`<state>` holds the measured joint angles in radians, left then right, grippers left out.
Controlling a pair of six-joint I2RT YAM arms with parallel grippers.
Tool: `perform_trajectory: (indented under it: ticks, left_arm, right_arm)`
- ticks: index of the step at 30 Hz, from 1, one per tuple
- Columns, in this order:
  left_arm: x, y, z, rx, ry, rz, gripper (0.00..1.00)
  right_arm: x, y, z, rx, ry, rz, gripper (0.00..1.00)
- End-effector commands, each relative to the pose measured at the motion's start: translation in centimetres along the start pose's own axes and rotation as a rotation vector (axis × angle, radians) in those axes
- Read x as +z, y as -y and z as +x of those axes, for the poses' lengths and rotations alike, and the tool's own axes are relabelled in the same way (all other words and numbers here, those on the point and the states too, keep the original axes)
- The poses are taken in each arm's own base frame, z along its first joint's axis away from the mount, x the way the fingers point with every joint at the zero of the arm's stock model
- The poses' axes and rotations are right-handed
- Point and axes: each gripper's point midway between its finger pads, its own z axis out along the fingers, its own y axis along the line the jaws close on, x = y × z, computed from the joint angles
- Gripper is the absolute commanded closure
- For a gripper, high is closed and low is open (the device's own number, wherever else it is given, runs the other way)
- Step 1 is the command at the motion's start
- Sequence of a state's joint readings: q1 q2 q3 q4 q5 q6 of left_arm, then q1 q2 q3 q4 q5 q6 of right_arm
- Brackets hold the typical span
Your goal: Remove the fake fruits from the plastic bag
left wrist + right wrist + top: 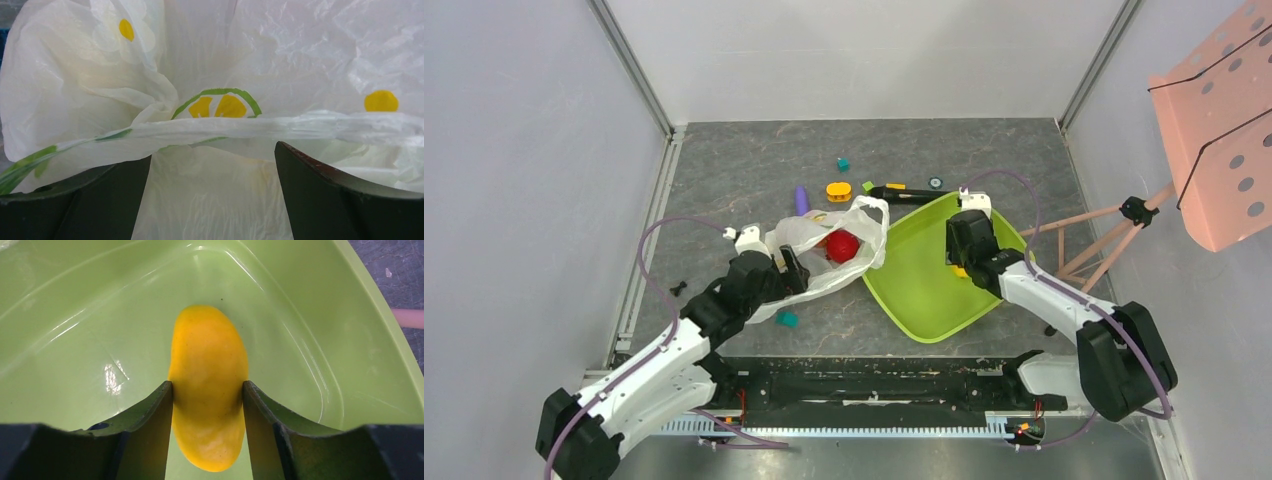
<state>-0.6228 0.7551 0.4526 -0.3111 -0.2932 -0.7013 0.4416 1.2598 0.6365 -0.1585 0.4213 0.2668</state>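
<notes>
Over tray (914,290), R gripper (207,388) pinches yellow fruit (208,347), elbow bent.

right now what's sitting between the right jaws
A yellow fake fruit, touching both jaws, over the lime-green tray; the right wrist view shows it.

Colours on the grey marbled counter (724,170)
White bag (300,50) printed with yellow slices, green rims; red fruit (842,246); yellow fruit (209,385); lime tray (914,285).

Robot lab cell: white panel walls (514,150), alu framing (632,65), grey tabletop (754,160).
</notes>
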Motion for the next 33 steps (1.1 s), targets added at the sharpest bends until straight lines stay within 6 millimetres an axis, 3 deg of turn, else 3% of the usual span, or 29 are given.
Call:
perform_trajectory:
  ticks: [1, 5, 9, 14, 20, 23, 25, 30, 33]
  left_arm:
    - [0.2, 0.4, -0.2, 0.034, -0.051, -0.021, 0.00]
    - [0.5, 0.0, 0.1, 0.040, -0.085, -0.065, 0.00]
    - [0.5, 0.0, 0.2, 0.042, -0.088, -0.067, 0.00]
    - [0.4, -0.2, 0.0, 0.042, -0.076, -0.070, 0.00]
    - [0.4, -0.3, 0.0, 0.049, -0.074, -0.071, 0.00]
    - [0.3, -0.2, 0.0, 0.050, -0.071, -0.065, 0.00]
    - [0.2, -0.3, -0.1, 0.048, -0.063, -0.061, 0.00]
    - [0.1, -0.2, -0.2, 0.042, -0.043, -0.041, 0.07]
    - [0.1, -0.1, -0.2, 0.044, -0.038, -0.033, 0.11]
  right_arm:
    - [0.4, -0.3, -3.3, 0.014, 0.074, -0.007, 0.47]
    - [0.1, -0.1, -3.8, 0.014, 0.089, -0.006, 0.28]
    - [-1.4, 0.1, -5.3, 0.020, 0.132, -0.026, 0.21]
    - [-5.5, -0.7, -8.9, 0.047, 0.269, -0.151, 0.25]
    - [-14.1, -3.8, -17.5, 0.023, 0.482, -0.429, 0.42]
    - [-18.9, -6.9, -21.3, -0.029, 0.555, -0.562, 0.47]
    - [-22.6, -10.4, -22.7, -0.095, 0.594, -0.632, 0.47]
    - [-29.1, -18.3, -23.7, -0.220, 0.621, -0.768, 0.51]
    - [-31.8, -22.9, -22.3, -0.324, 0.624, -0.818, 0.52]
